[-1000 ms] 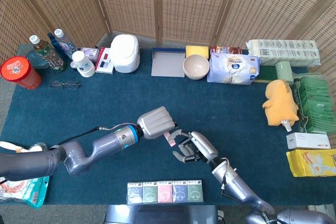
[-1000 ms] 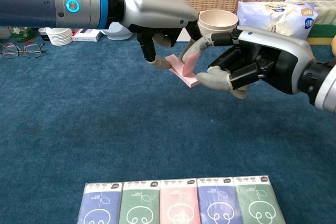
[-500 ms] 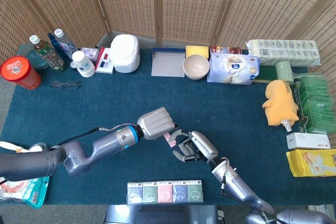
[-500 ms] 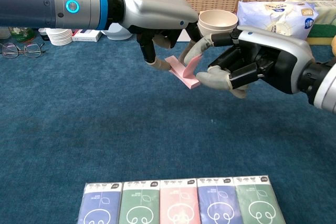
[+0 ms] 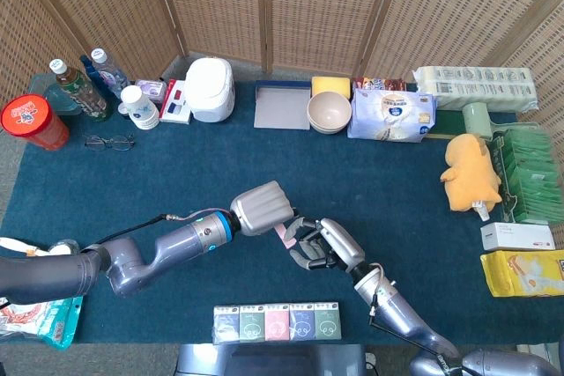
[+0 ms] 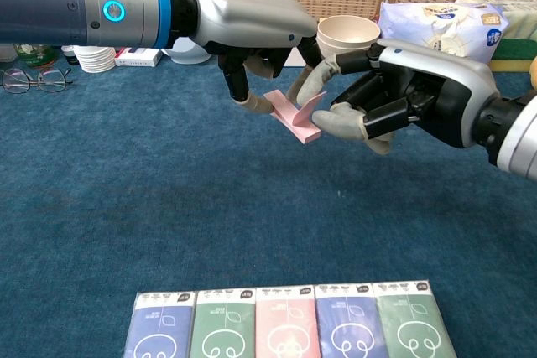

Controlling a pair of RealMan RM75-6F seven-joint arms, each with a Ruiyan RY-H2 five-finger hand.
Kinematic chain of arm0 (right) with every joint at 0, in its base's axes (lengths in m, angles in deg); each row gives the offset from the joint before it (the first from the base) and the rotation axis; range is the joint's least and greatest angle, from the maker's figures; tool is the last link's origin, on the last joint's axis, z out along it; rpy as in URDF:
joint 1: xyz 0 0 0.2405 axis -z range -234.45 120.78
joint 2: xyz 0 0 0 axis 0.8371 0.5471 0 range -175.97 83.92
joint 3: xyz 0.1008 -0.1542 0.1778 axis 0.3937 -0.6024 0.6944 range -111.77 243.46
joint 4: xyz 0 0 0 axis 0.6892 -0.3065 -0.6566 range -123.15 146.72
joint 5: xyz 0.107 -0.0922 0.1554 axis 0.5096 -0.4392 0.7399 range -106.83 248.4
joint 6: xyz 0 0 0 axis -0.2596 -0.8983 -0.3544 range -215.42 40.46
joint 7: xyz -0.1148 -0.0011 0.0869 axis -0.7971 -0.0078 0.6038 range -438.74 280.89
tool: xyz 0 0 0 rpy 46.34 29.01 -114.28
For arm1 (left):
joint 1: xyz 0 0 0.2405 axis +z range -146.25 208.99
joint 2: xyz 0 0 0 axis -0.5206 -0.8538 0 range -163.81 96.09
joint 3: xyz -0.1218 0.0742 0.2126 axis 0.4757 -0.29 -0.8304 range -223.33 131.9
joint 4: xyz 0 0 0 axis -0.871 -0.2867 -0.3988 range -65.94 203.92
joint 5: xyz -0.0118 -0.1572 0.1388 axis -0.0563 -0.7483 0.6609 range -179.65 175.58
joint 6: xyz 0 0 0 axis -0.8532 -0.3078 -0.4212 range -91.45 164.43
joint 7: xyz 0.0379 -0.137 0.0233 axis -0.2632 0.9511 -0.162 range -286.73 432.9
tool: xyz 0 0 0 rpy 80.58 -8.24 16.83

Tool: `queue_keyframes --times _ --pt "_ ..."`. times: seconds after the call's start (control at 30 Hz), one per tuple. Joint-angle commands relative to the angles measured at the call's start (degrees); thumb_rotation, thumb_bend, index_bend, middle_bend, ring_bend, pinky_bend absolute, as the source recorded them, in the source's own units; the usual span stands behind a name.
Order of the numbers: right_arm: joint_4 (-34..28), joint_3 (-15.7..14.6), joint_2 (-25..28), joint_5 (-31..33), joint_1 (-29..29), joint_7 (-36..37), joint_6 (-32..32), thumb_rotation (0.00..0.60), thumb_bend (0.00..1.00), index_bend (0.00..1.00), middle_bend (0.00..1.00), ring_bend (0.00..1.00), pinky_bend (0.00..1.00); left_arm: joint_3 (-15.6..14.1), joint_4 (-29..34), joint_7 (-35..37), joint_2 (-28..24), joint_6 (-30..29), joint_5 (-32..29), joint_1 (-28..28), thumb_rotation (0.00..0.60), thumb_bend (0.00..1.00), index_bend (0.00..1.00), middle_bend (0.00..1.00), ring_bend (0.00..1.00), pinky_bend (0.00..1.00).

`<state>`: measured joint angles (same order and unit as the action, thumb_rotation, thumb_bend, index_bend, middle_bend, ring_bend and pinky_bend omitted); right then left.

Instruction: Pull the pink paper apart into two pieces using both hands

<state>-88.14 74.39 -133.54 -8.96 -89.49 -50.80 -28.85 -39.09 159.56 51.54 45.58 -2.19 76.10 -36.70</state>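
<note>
Both ends of the pink paper (image 6: 294,118), held above the blue tablecloth (image 6: 168,207), are pinched by the left hand (image 6: 252,18) and right hand (image 6: 403,94), so a firm pinch is probably best kept while the hands are drawn straight apart.

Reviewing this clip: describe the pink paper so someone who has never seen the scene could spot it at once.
Start at the blue table cloth and go to its front middle, where the left hand and the right hand meet above the cloth. The pink paper is the small slip held between their fingers. Unlike the pink packet in the front row, it is off the cloth, plain and unprinted.
</note>
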Motion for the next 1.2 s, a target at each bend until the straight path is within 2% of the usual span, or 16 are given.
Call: queue_keyframes --times 0.03,0.77,1.2 --pt "0.1 0.0 -0.1 0.1 0.0 -0.1 0.0 0.6 0.41 0.5 0.93 0.89 0.81 0.0 -0.1 0.0 0.1 0.1 0.0 0.0 0.6 0.39 0.64 1.0 0.96 0.98" --pt "0.2 0.3 -0.9 0.5 0.3 -1.4 0.7 0.6 0.41 0.59 0.94 0.91 0.83 -0.2 0.1 0.3 0.3 0.0 0.5 -0.3 0.6 0.39 0.64 1.0 0.96 0.98" --pt "-0.4 0.1 -0.9 0.3 0.7 -2.5 1.3 0.6 0.41 0.69 0.97 0.92 0.84 -0.7 0.3 0.1 0.1 0.0 0.5 0.0 0.6 0.39 0.64 1.0 0.96 0.98"
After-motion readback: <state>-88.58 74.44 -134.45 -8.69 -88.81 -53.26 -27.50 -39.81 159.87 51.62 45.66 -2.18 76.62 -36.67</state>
